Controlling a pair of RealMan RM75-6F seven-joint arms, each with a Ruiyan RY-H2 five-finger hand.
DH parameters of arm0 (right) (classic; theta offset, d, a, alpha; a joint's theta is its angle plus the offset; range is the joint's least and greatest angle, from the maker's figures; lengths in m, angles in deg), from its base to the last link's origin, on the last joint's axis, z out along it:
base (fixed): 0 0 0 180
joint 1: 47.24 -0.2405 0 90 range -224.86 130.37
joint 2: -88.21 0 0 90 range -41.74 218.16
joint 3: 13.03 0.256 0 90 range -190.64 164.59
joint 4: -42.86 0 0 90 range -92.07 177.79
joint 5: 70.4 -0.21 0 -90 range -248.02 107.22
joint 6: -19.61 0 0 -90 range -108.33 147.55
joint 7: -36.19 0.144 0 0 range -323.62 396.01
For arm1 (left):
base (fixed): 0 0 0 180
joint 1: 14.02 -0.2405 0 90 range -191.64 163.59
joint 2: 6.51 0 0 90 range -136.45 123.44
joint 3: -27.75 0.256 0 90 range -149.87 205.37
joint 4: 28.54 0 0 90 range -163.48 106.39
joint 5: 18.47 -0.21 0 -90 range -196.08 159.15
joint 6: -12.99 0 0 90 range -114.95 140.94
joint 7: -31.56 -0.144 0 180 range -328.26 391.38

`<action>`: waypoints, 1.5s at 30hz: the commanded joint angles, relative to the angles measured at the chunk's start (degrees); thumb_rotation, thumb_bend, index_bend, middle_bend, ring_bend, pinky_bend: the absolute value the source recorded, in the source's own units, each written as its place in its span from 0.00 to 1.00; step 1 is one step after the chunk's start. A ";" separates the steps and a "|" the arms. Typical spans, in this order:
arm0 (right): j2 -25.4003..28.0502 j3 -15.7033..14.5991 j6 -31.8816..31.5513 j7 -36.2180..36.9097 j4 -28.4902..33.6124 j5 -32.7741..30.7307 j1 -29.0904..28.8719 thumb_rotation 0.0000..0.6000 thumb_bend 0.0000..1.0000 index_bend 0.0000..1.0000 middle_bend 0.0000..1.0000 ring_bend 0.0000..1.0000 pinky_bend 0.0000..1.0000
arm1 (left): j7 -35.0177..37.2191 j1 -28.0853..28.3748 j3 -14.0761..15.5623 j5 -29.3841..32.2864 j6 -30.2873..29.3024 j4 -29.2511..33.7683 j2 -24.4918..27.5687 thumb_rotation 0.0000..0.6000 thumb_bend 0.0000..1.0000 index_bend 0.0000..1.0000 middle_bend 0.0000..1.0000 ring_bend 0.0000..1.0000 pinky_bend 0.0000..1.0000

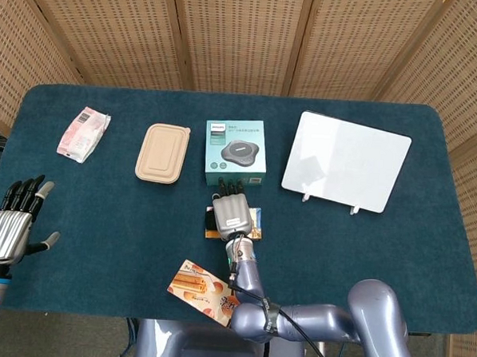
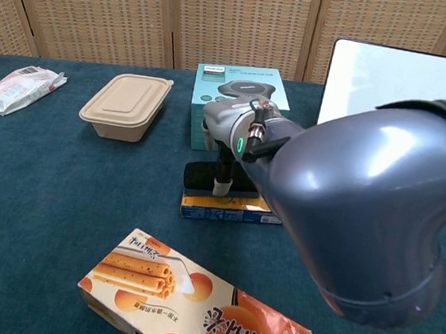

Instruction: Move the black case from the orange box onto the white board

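Blue-clothed table [image 1: 100, 219], snack packet [image 1: 83, 133], beige container [image 1: 163, 152], teal box [image 1: 235, 151], white board [image 1: 347, 161], orange box [image 2: 230, 210], biscuit box [image 2: 192, 300]

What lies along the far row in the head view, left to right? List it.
pink packet → tan lunch box → teal box → white board

black case [image 2: 203, 176]: dark, long, lying flat on top of the orange box, its right part hidden behind the arm | orange box [image 2: 226, 208]: low, flat, on the blue cloth just in front of the teal carton | white board [image 1: 347, 161]: blank, propped on small feet, well right of the box
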 commanded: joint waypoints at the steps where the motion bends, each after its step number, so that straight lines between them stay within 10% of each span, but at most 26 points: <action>1: 0.11 -0.07 0.27 -0.30 -0.69 -0.48 -0.07 1.00 0.18 0.31 0.00 0.00 0.00 | 0.11 0.06 0.00 0.04 0.13 -0.04 0.01 1.00 0.24 0.00 0.00 0.00 0.00; 45: 3.82 -0.60 -4.20 2.78 2.41 4.30 3.05 1.00 0.20 0.52 0.01 0.00 0.00 | 0.15 0.10 0.29 -0.45 -0.27 0.15 -0.09 1.00 0.24 0.00 0.00 0.00 0.00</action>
